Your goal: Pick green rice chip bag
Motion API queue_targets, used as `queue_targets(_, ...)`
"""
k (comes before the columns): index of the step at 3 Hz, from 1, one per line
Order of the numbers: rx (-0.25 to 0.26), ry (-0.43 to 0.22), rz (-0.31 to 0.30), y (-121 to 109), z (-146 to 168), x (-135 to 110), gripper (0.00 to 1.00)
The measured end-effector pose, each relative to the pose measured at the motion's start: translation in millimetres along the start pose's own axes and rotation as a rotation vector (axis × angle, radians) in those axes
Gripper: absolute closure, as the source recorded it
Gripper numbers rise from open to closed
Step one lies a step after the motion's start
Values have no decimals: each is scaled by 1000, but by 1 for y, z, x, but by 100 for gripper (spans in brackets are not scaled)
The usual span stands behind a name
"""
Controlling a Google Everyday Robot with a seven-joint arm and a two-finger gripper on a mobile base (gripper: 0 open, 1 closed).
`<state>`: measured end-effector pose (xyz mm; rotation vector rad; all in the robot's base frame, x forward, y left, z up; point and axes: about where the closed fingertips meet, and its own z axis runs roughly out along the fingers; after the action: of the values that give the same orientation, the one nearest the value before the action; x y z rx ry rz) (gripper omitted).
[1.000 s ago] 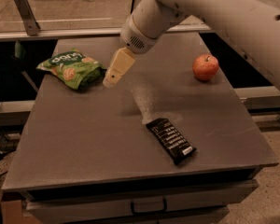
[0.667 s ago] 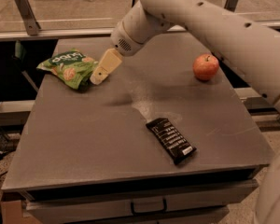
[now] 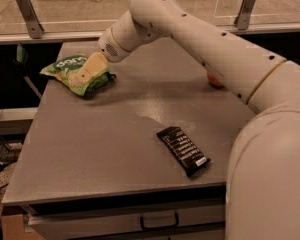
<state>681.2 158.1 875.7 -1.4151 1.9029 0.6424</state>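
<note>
Green rice chip bag (image 3: pixel 64 69) lies near the far left corner of the grey table (image 3: pixel 115 149), crinkled, with its dark-green lettered patch facing up. Right over it you have the gripper (image 3: pixel 84 74), cream-coloured and angled down to the left, its tip overlapping the middle of the bag. From this angle you cannot tell whether it stands apart, together or clamped on the bag. The white arm (image 3: pixel 200 31) reaches in from the right across the table's far side. Well apart from the bag, a black bar wrapper (image 3: pixel 184 150) lies flat toward the front right. An orange-red round thing (image 3: pixel 213 80) peeks out from behind the arm.
</note>
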Motion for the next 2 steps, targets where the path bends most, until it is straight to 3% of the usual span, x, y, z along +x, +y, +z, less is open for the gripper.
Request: queue_targets(2, -56, -4, 54, 6, 39, -2, 40)
